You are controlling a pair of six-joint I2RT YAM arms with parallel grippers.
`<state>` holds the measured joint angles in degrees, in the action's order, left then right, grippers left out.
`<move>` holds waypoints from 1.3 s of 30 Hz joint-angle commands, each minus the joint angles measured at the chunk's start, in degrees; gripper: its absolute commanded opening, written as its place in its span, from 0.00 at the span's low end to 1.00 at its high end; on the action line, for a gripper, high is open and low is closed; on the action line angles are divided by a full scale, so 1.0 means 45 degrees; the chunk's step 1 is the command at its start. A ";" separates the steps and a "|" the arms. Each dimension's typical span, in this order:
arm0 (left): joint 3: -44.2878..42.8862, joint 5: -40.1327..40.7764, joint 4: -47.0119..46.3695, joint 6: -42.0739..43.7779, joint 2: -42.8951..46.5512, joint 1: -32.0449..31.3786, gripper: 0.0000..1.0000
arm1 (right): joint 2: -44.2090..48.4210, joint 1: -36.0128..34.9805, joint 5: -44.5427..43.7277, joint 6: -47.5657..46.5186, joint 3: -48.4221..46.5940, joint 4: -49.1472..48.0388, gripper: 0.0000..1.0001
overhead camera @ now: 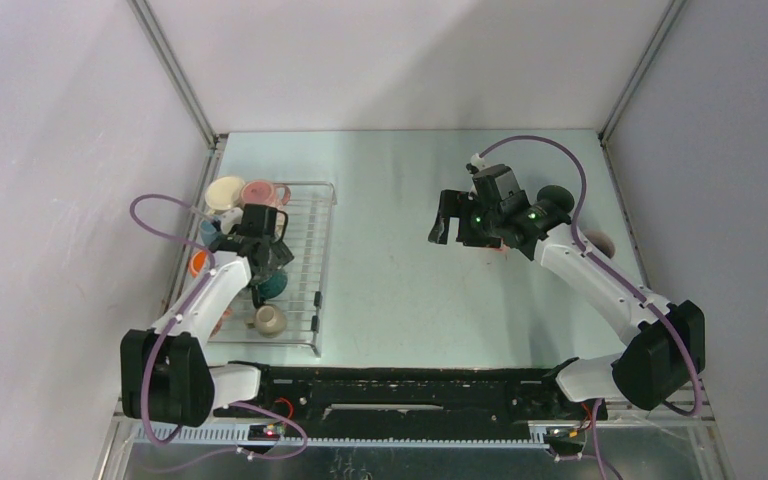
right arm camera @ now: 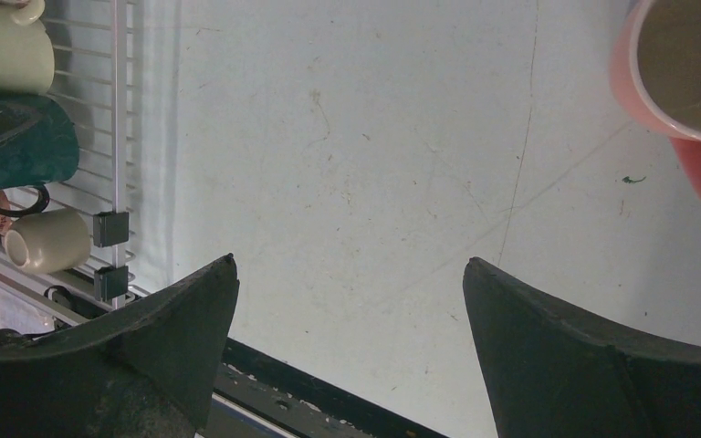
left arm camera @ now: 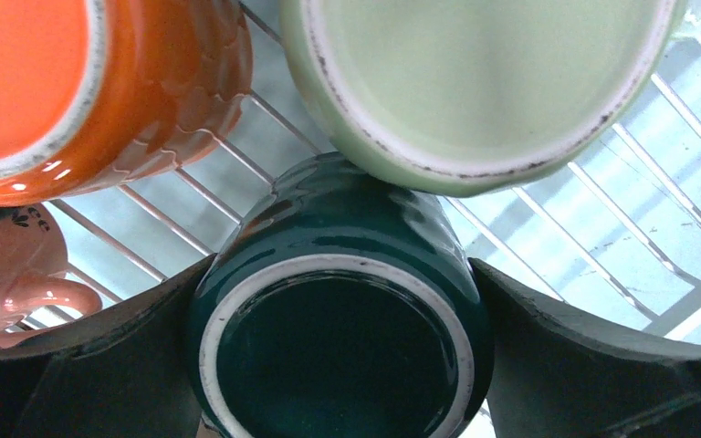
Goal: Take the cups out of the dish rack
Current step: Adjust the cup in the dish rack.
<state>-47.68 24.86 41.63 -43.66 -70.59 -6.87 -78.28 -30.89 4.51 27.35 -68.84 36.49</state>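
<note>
Closest to the lens, the left gripper (left arm camera: 340, 265) straddles a dark teal mug (left arm camera: 338, 365), which stands base-up on the dish rack (overhead camera: 305, 235). Both fingers (left arm camera: 100, 356) appear to meet the mug's wall; we cannot tell whether they clamp it.

We take the remaining items by size. The table (overhead camera: 400, 280) carries the dish rack along its left side. The right gripper (right arm camera: 351, 265) hangs over bare table to the right of the rack, jaws wide apart and holding nothing.

Within the rack we note an orange mug (left arm camera: 146, 91) and a pale green mug (left arm camera: 475, 73), both base-up. The pale green one touches the teal mug. A salmon mug (left arm camera: 9, 274) sits near the orange one. A cream mug (overhead camera: 269, 320) stands base-up near the rack's front edge. A pink mug (right arm camera: 685, 82) stands mouth-up on the table, off the rack.
</note>
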 commanded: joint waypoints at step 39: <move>-0.1230 -0.1306 -0.0607 0.2058 -0.0236 -0.1426 0.39 | -0.0558 -0.0564 0.0427 0.0726 -0.0082 -0.1574 1.00</move>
<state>-49.30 20.21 40.34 -35.94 -72.34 -12.80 -80.42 -32.47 4.95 29.17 -68.84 33.06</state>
